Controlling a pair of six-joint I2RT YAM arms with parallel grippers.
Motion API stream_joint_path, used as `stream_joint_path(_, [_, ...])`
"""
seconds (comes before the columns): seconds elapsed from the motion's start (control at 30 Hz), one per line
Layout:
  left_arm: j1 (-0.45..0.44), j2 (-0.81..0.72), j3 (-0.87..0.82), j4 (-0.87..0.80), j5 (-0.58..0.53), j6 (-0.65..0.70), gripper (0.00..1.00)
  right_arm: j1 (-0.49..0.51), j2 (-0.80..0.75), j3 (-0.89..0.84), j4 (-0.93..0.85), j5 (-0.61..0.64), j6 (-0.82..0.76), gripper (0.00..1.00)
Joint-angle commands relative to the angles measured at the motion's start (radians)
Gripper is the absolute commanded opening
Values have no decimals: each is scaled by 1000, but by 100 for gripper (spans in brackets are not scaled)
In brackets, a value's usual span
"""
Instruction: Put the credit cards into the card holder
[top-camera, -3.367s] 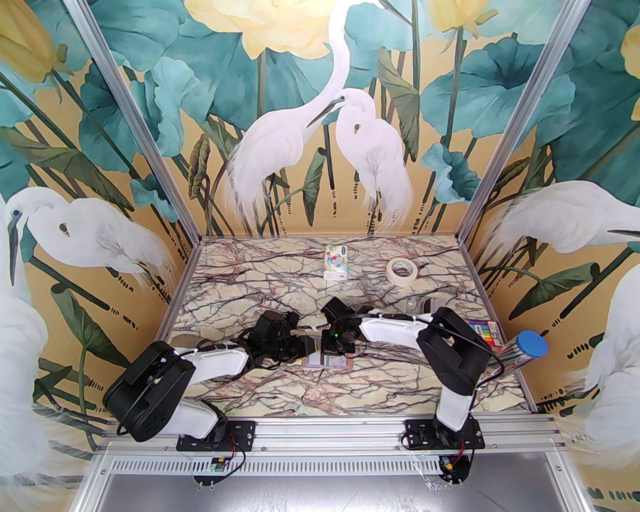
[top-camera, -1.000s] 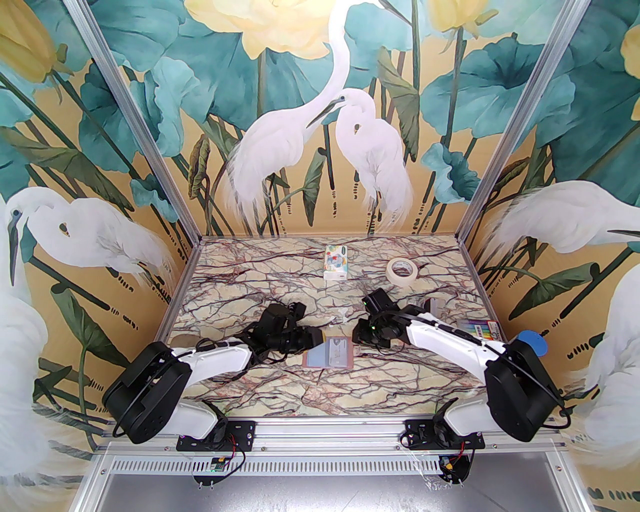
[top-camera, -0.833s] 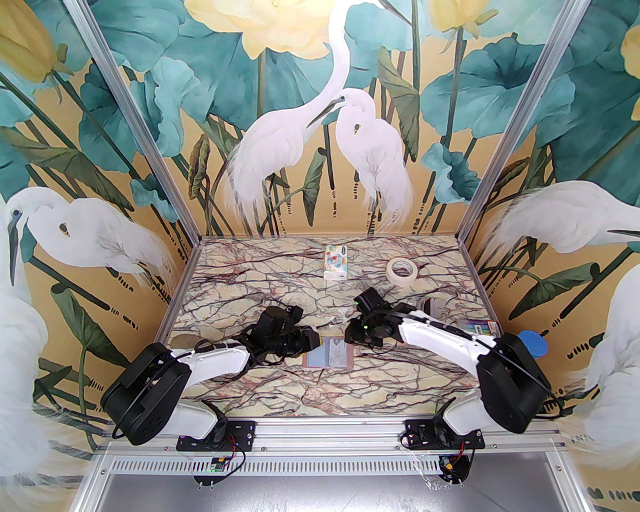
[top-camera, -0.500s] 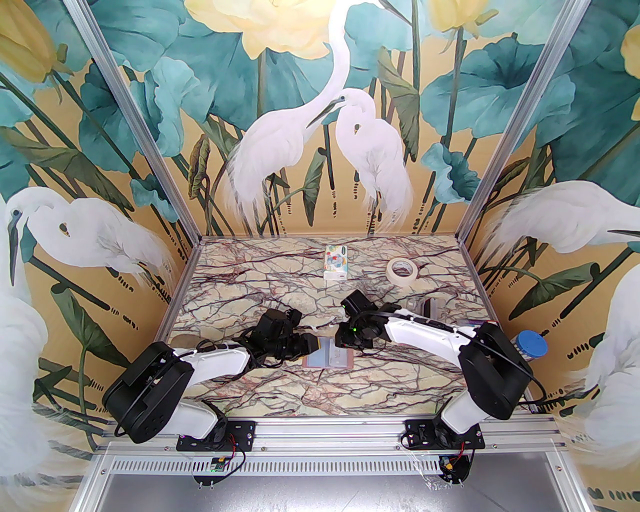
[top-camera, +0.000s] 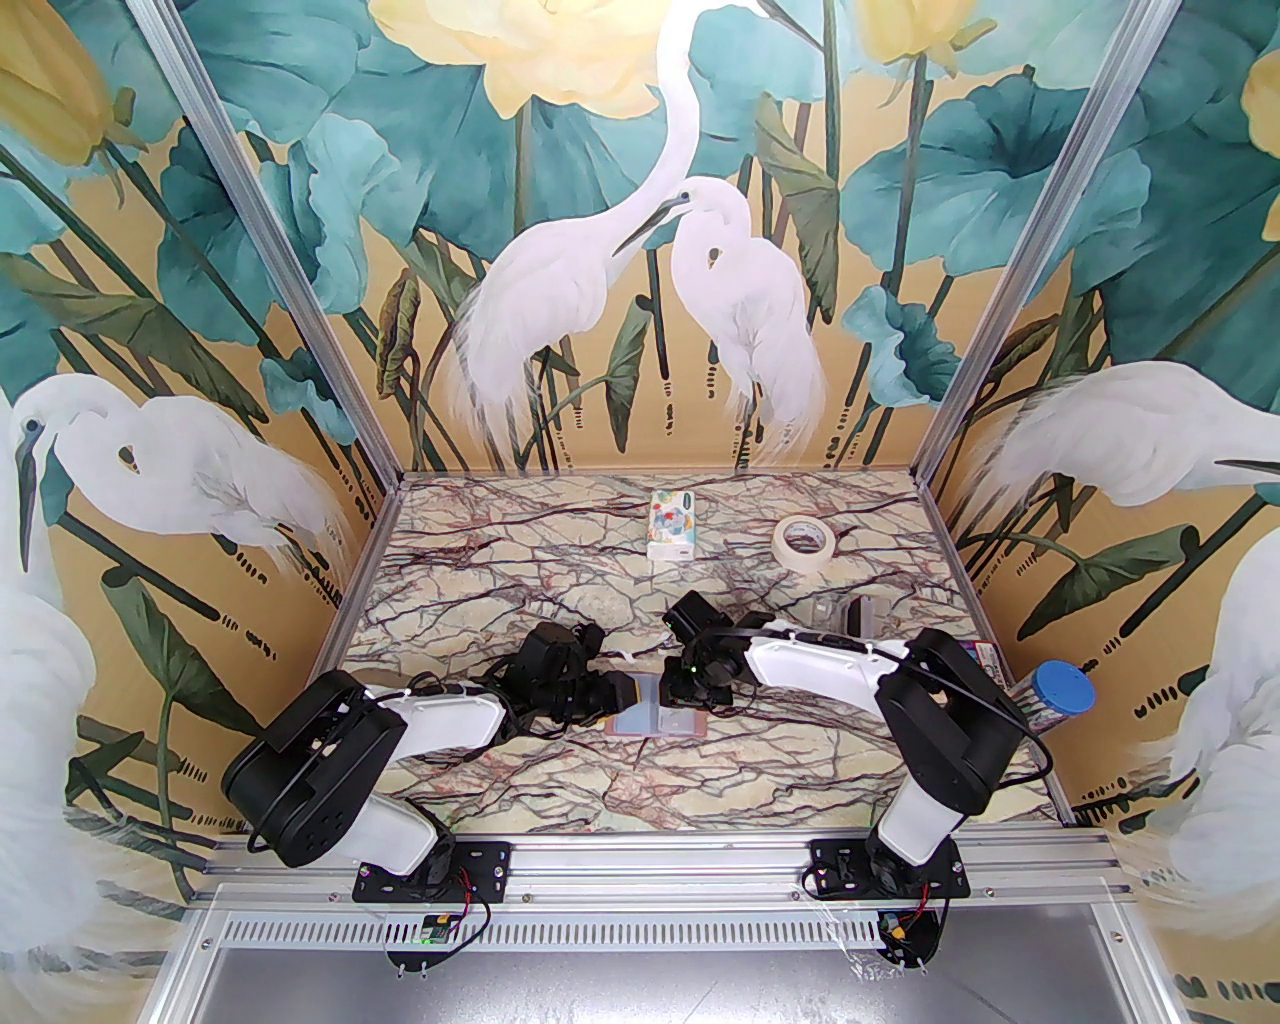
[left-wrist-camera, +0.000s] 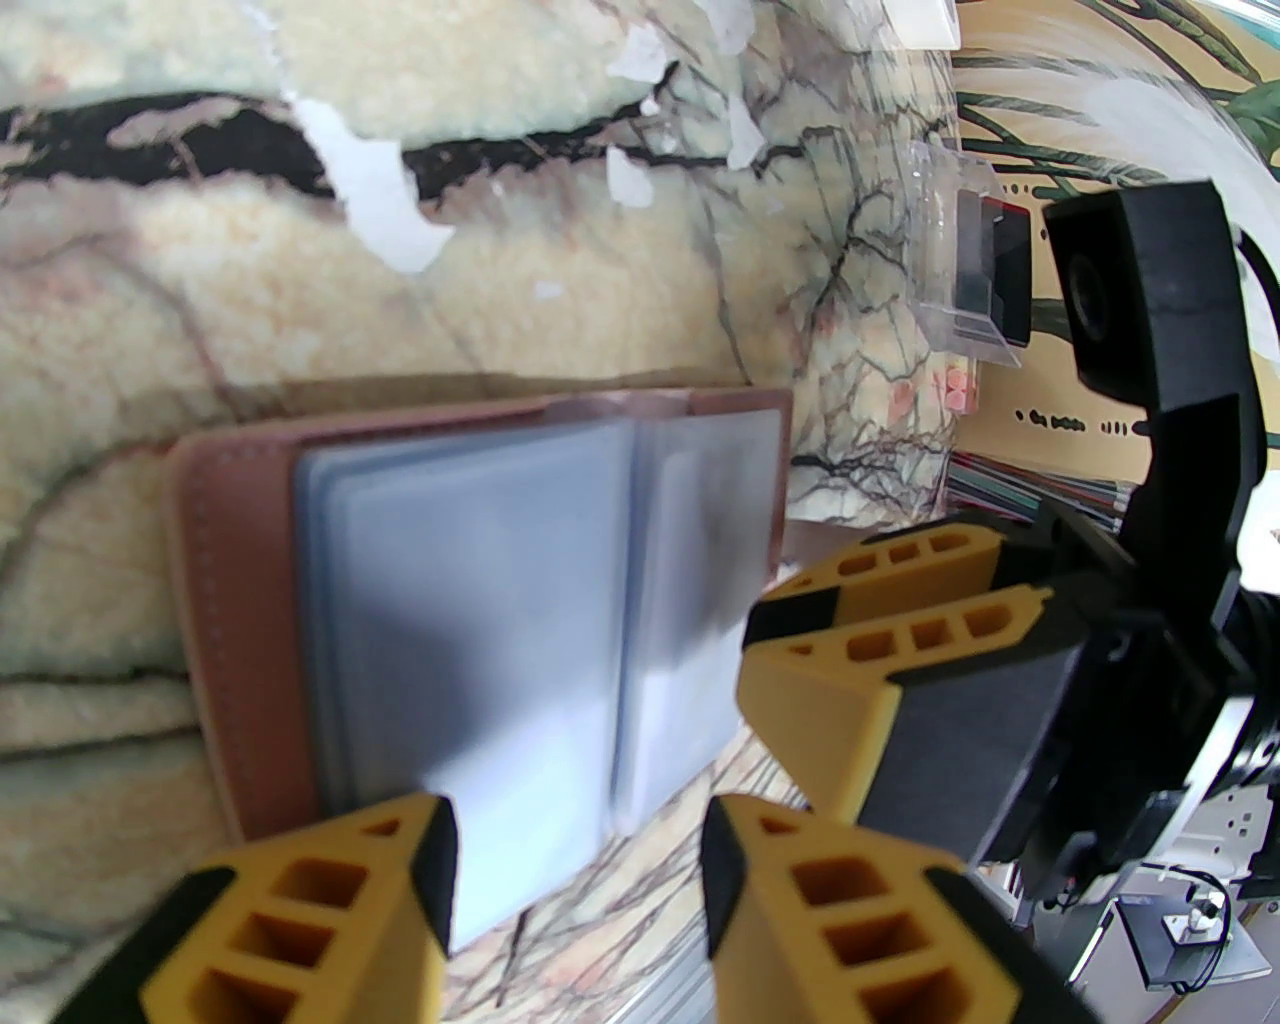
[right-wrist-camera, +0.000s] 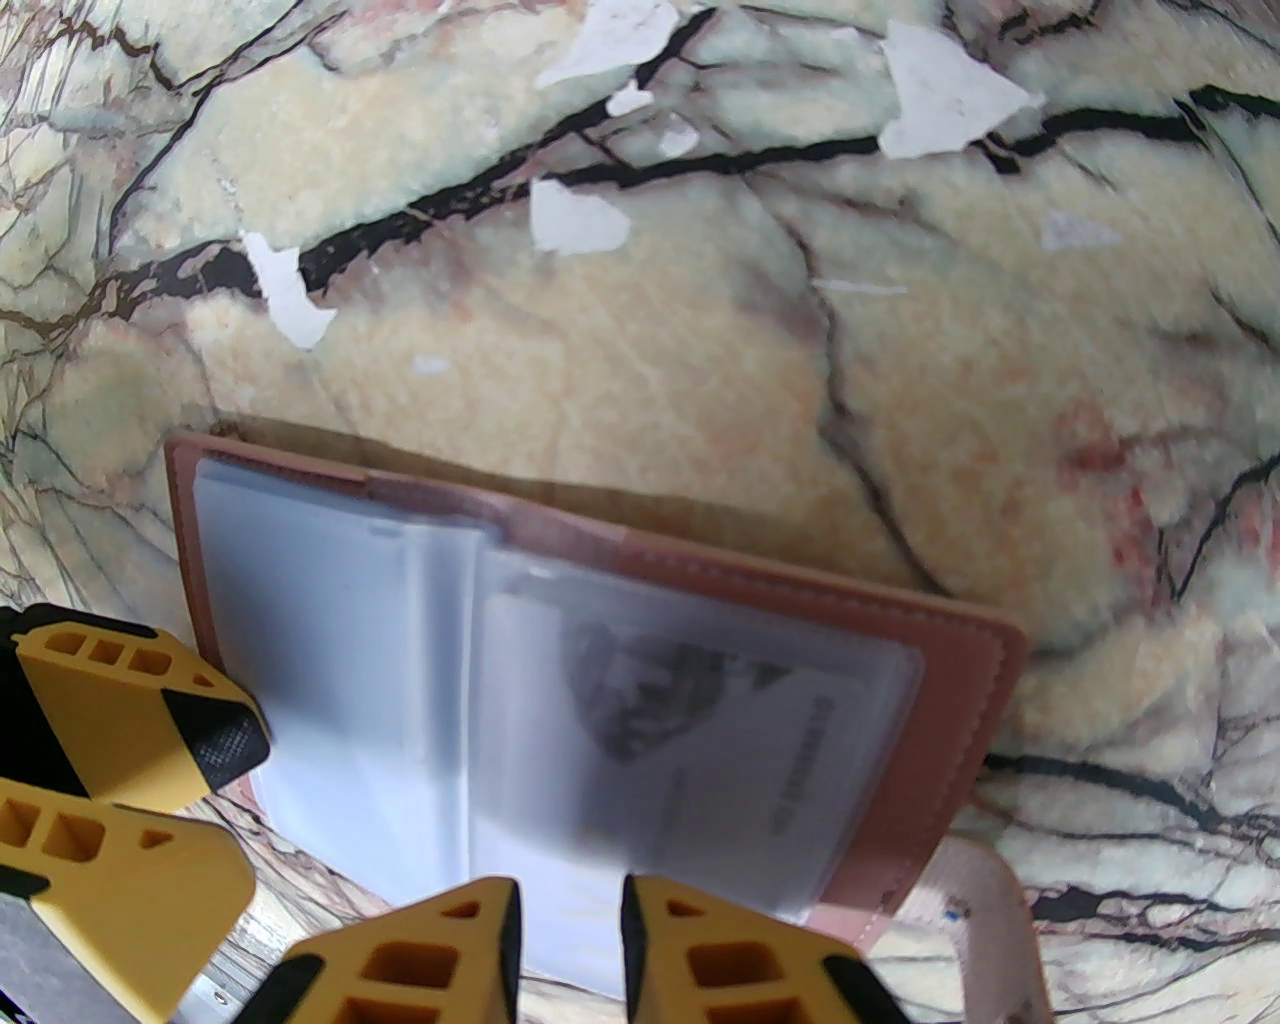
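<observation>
Between the left jaws, which stand well apart and clamp nothing that I can see, lies the near edge of a pale blue sleeve (left-wrist-camera: 470, 620) of the card holder (left-wrist-camera: 225, 560); the yellow fingers (left-wrist-camera: 390, 950) straddle that edge. The right jaws are nearly together, with a thin gap between their fingers (right-wrist-camera: 740, 960); pale plastic shows through the gap, but I cannot tell whether anything is pinched there. They hover over the near edge of the holder's right half, just beside the left jaws. The card holder lies open and flat on the table (top-camera: 470, 560), near the middle and toward the front, pink cover down and sleeves up. One card (right-wrist-camera: 700, 720), pale with dark print, sits tucked into the holder's right half. White flecks (right-wrist-camera: 950, 90) dot the table just behind the holder. Further back and to the right stands a clear box (top-camera: 850, 612) with something dark inside. Beyond it are a roll of tape (top-camera: 805, 542) and a patterned tissue pack (top-camera: 670, 525) near the back wall. At the right edge lie a striped pack (top-camera: 988, 655) and a blue-capped tube (top-camera: 1060, 690).
</observation>
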Motion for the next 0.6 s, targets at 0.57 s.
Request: stream_joint_path(0.57, [6,-17,-21,20,-3,5,46,-244,-199,150,-324,250,-224,34])
